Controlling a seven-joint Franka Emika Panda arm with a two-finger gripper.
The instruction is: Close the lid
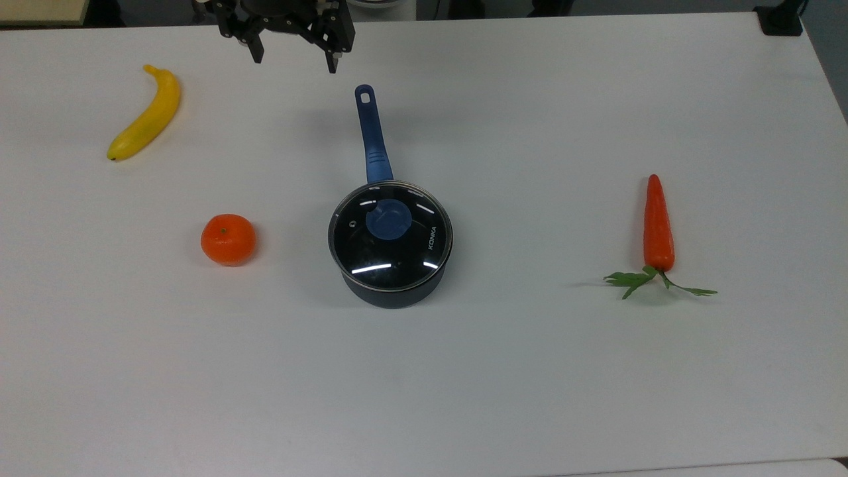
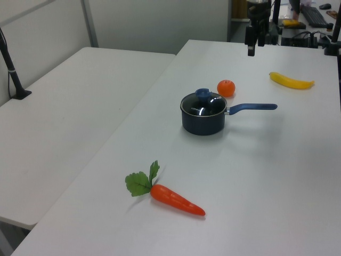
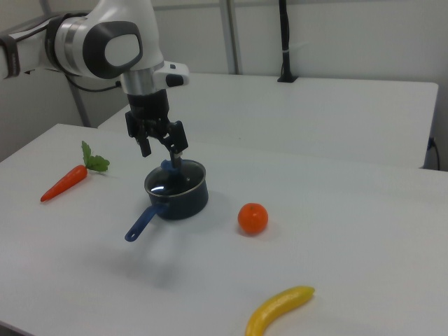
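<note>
1. black two-finger gripper hangs high at the top view's upper edge, fingers spread wide, nothing between them. well apart from the pan.
2. left view: gripper sits above the far end of the white table, clear of everything on it. right view: gripper on the white arm, fingers apart, pointing down.
3. round clear glass lid with thin metal rim and blue knob sits flat on the mouth of the black saucepan, covering it; "konka" lettering readable near the top view's right rim. lid also seen seated on the pan in the left view and the right view.
4. long blue handle of the saucepan runs toward the top view's top edge, its end near the gripper but not touching.
5. orange tangerine on the table to the top view's left of the pan, apart from it.
6. yellow banana further to the top view's upper left.
7. orange carrot with green leaves well apart on the top view's right, leaves pointing to the bottom edge.
8. second white table stands at the left view's left, beside the main one.
</note>
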